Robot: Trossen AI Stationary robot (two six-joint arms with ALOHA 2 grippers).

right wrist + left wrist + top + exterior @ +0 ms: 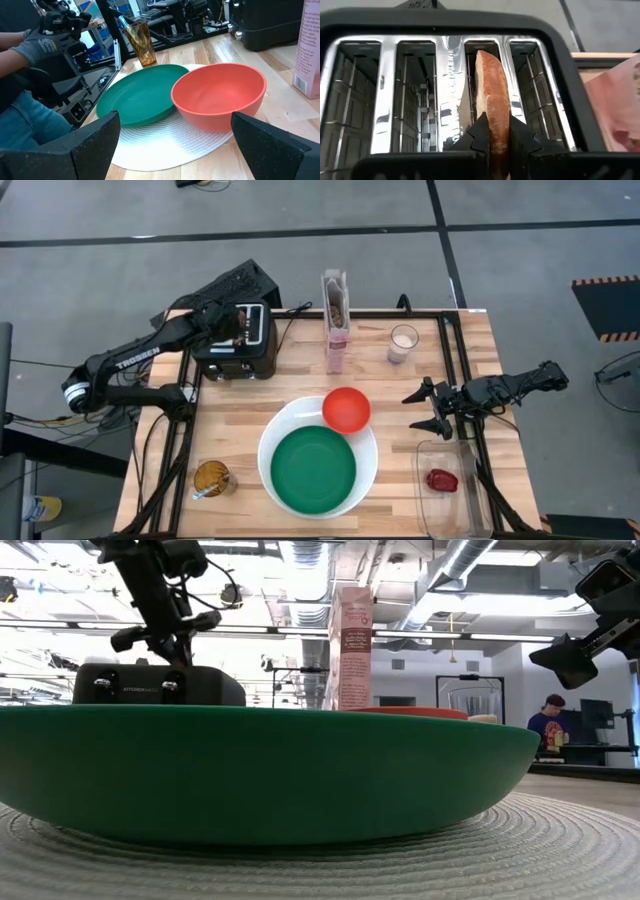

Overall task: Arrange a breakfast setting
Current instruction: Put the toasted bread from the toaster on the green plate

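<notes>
A toasted bagel half (492, 95) stands upright in a slot of the black toaster (237, 340) at the table's far left. My left gripper (495, 142) reaches down over the toaster and is shut on the bagel. My right gripper (430, 408) is open and empty at the table's right, above the wood. The green plate (313, 470) lies on the large white placemat (268, 442). The red bowl (346, 409) sits on the white placemat's far right part. The pink cereal box (336, 320) stands upright at the far middle. The dark red food item (442, 480) lies in a clear tray. My left gripper pinches the bagel half's upper edge (496, 131) between its two fingers (479, 136), one on each flat face. The fingers come from above, pointing down into the toaster. The bagel stands upright on edge, its lower part inside the slot.
A glass of white liquid (403, 343) stands right of the cereal box. An amber glass (211, 478) with a utensil in it stands near left. The clear tray (450, 495) lies near right. A person's gloved hand (40, 42) shows beyond the table's near edge.
</notes>
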